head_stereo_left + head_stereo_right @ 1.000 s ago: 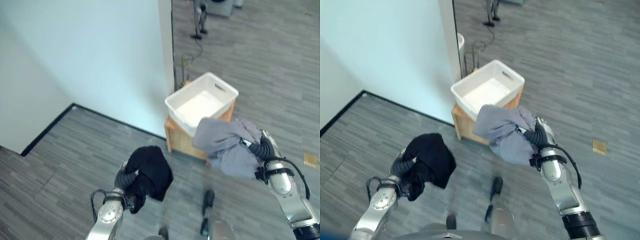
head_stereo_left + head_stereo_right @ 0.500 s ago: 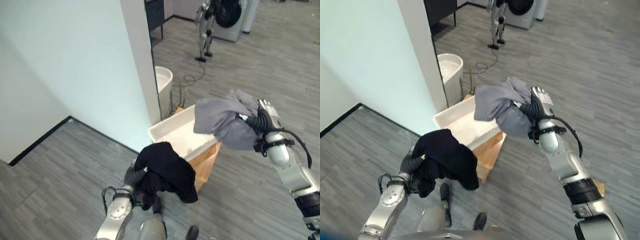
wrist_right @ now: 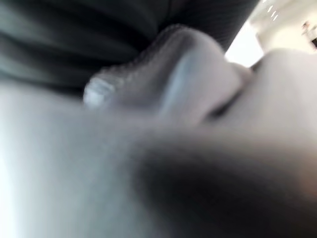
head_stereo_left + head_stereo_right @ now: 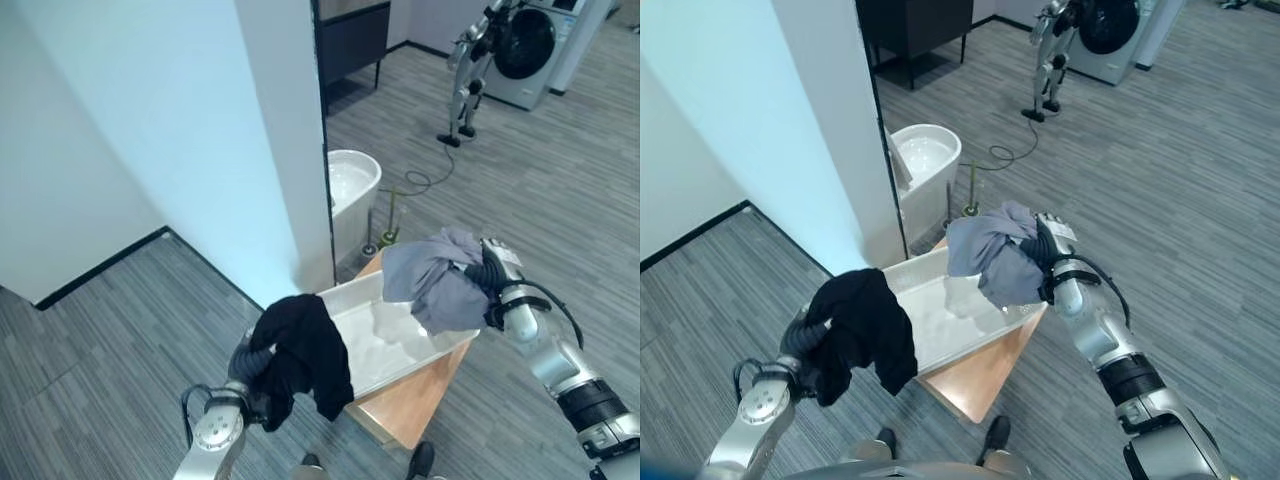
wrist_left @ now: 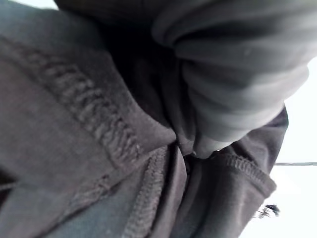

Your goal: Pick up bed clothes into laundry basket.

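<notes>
My left hand (image 4: 250, 362) gripped black cloth (image 4: 305, 350) at the basket's (image 4: 400, 345) 9 o'clock rim; my right hand (image 4: 492, 272) gripped grey cloth (image 4: 430, 280) at 3 o'clock.

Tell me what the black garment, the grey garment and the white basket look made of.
Black garment: soft knit cloth, matte; a ribbed hem and stitched seams show in the left wrist view.
Grey garment: soft cloth, matte, bunched in loose folds; weave unclear.
White basket: probably rigid plastic, smooth with a slight sheen, thin straight walls.

light: bright, even, indoor | shadows: soft | eye views: sharp | wrist views: close, blurred
</notes>
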Robot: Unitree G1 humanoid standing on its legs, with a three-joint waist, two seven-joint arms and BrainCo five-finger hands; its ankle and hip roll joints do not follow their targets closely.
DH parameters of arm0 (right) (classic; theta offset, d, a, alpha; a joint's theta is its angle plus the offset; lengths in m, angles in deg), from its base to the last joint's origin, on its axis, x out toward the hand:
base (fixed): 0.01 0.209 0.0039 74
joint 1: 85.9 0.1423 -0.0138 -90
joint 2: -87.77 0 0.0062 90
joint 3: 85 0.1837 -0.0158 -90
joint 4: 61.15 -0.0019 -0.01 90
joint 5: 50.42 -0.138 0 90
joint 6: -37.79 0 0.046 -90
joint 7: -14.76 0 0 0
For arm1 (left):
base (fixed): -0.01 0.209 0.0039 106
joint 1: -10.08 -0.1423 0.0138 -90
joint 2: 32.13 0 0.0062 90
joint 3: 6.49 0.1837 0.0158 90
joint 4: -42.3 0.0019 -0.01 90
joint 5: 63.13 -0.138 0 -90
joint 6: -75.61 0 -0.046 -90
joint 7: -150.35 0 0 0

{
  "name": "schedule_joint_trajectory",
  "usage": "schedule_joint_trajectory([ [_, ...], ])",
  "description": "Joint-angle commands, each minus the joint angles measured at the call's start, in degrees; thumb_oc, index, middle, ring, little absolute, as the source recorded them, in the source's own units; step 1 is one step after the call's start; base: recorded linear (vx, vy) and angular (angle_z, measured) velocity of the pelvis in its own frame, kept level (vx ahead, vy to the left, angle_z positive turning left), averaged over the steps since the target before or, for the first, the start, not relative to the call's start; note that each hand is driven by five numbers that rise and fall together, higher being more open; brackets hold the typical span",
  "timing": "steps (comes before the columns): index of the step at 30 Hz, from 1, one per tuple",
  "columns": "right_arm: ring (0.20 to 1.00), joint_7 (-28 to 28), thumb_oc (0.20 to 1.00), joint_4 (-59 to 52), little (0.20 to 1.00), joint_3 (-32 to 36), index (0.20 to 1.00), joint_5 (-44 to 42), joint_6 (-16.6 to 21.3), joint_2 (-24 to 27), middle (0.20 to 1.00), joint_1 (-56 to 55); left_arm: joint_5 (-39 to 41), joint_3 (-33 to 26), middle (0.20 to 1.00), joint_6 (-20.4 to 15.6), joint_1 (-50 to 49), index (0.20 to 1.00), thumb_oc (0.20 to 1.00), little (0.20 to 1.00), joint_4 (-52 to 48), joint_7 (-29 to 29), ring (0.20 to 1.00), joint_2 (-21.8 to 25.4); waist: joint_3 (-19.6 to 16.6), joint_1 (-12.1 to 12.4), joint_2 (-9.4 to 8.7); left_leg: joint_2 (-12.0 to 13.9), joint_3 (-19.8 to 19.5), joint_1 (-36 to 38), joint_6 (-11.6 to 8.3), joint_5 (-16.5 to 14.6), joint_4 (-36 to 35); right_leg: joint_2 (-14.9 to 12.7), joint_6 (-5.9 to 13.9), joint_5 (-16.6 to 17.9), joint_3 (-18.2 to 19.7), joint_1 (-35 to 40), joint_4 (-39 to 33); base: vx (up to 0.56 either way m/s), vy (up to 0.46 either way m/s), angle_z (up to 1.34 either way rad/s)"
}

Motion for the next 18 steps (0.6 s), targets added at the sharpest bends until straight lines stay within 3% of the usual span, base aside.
schedule_joint_trajectory([
  [1,0.2,-0.98,0.2,-0.05,0.2,0.81,0.2,0.78,0.72,0.22,0.2,3.41,1.87,1.15,0.2,-3.61,3.36,0.2,0.2,0.2,-3.24,-0.82,0.2,1.41,-2.33,-0.71,-0.93,-1.31,-0.08,-5.64,-1.66,3.74,-0.33,-4.05,4.67,-6.19,-0.25,7.57,1.09,0.05,-0.026,0.05],
  [5,0.2,-0.73,0.2,6.65,0.2,-2.0,0.2,-1.97,1.02,-5.77,0.2,2.2,2.72,0.95,0.2,-3.85,2.81,0.2,0.2,0.2,-2.51,-0.35,0.2,0.47,-2.6,0.46,-0.01,-1.1,-0.72,-5.7,-2.16,4.04,-0.33,-3.91,4.55,-7.06,-1.06,8.44,0.88,0.07,-0.018,0.05],
  [13,0.2,-1.1,0.2,20.89,0.2,-6.71,0.2,-5.32,1.65,-11.09,0.2,7.19,4.35,1.79,0.2,-4.99,3.59,0.2,0.2,0.2,-1.67,-0.95,0.2,0.73,-2.43,2.71,1.14,-1.01,-2.13,-6.42,-2.85,4.7,-0.33,-3.67,4.21,-7.95,-2.63,9.13,0.88,0.03,-0.01,0.18],
  [14,0.47,-1.16,0.47,21.05,0.47,-6.75,0.47,-5.33,1.72,-11.15,0.47,7.31,4.36,1.75,0.2,-5.0,3.61,0.2,0.2,0.2,-1.66,-0.96,0.2,0.74,-2.4,2.67,1.13,-1.0,-2.14,-6.43,-2.86,4.7,-0.33,-3.66,4.21,-7.95,-2.64,9.12,0.88,0.02,-0.007,0.17],
  [15,1.0,-1.48,1.0,23.82,1.0,-7.01,1.0,-5.69,1.51,-11.67,1.0,8.07,4.86,1.77,0.2,-5.06,3.69,0.2,0.2,0.2,-1.56,-1.05,0.2,0.98,-2.52,3.22,1.22,-1.05,-2.33,-6.5,-2.97,4.85,-0.33,-3.59,4.19,-8.0,-2.81,9.27,0.88,0.02,-0.007,0.21],
  [18,1.0,-1.52,1.0,25.36,1.0,-7.32,1.0,-5.49,1.25,-10.85,1.0,9.62,5.38,1.84,0.2,-5.21,3.82,0.2,0.2,0.2,-1.59,-1.19,0.2,1.42,-2.74,3.66,1.29,-1.08,-2.66,-6.64,-3.08,4.94,-0.33,-3.58,4.12,-8.12,-3.05,9.56,0.88,0.01,-0.004,0.09],
])
